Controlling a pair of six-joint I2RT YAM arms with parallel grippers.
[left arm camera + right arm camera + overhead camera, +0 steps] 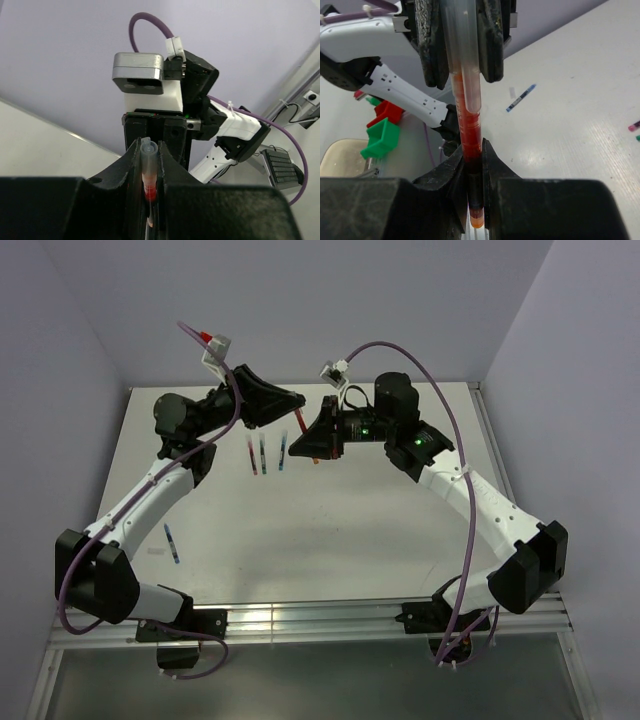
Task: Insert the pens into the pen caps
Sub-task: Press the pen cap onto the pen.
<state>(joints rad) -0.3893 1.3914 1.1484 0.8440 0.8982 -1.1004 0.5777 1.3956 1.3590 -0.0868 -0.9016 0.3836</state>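
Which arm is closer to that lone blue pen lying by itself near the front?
Left. The blue pen lies right beside the white forearm of the left arm; the right arm reaches along the opposite side of the table, far from it.

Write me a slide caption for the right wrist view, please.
Right hand holds a red pen, its far end inside the clear cap gripped by the left hand.

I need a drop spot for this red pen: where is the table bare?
Bare: the middle of the table, from the lone blue pen across to the right arm. Crowded: the far centre, three pens by the left gripper, and the two grippers holding the red pen and its cap.
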